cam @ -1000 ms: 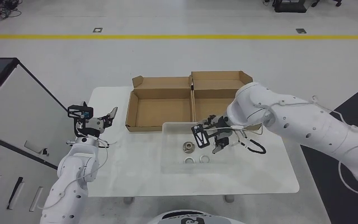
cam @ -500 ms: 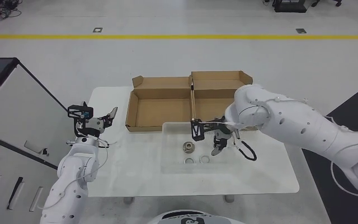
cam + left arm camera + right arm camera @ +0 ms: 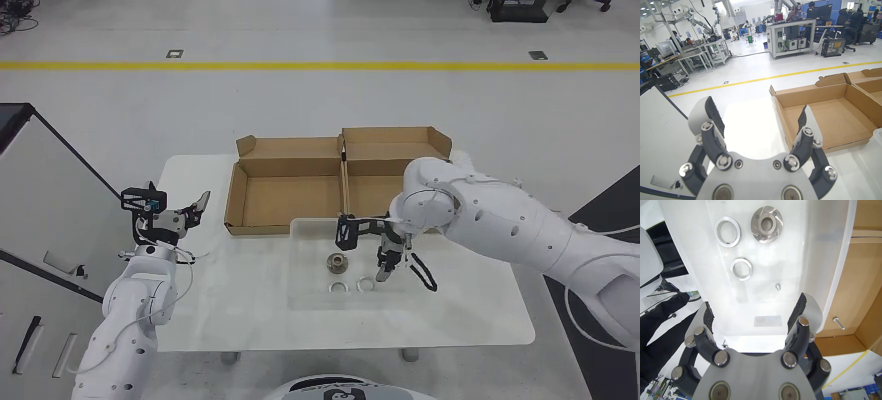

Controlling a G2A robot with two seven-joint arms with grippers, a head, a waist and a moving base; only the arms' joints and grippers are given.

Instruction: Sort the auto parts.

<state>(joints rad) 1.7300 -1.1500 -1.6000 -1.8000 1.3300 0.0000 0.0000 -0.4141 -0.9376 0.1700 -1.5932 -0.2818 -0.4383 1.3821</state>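
Fingers (image 3: 799, 311) of the right gripper (image 3: 755, 306) are spread wide and empty, hanging over one end of the tray (image 3: 836, 275). In the tray lie a flange (image 3: 766, 224), a big ring (image 3: 727, 231), a small ring (image 3: 741, 269) and a small bolt (image 3: 778, 287). Just beside the tray, a box (image 3: 857, 291) holds a long bolt (image 3: 838, 323). Well apart from the tray, the left gripper (image 3: 761, 113) is also wide open, holding nothing.

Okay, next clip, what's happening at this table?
The right gripper hangs open above a plastic tray holding a flange, a larger ring, a smaller ring and a small bolt, gripping nothing. One long bolt lies in the cardboard box beside the tray. The left gripper sits open and empty at the other end of the table.
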